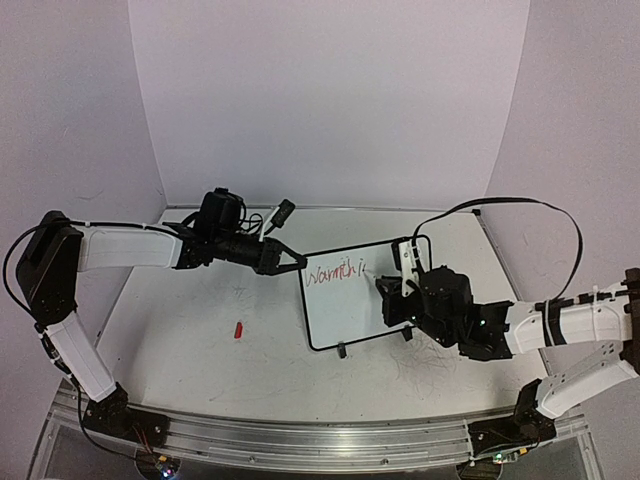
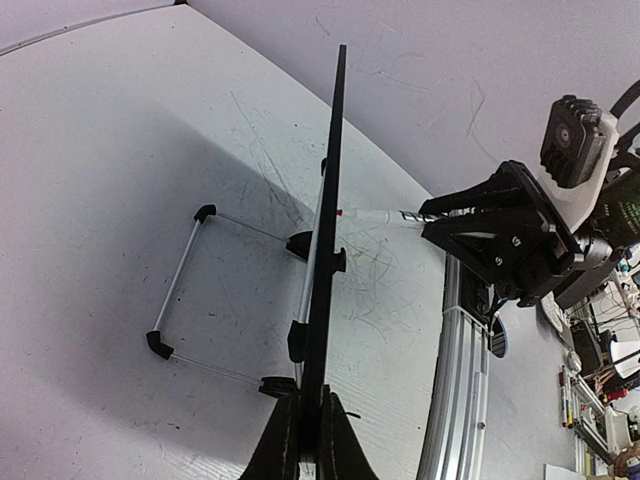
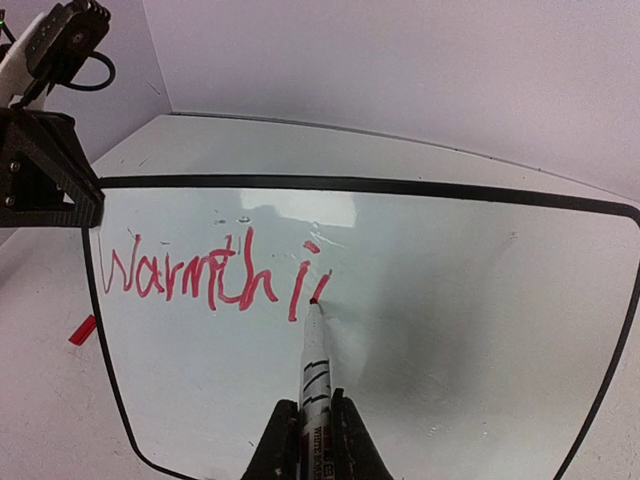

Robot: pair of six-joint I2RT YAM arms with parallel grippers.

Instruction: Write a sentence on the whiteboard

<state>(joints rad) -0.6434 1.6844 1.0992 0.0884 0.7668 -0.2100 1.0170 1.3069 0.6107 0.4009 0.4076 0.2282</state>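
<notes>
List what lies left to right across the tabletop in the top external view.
Small red piece → left tool clamping the whiteboard edge → red writing → marker → right tool.

Red sentence (image 3: 200,278) on white, black-framed whiteboard (image 3: 450,330).

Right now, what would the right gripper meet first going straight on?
The whiteboard: the marker in the right gripper seems to touch its face, just past the red writing.
</notes>
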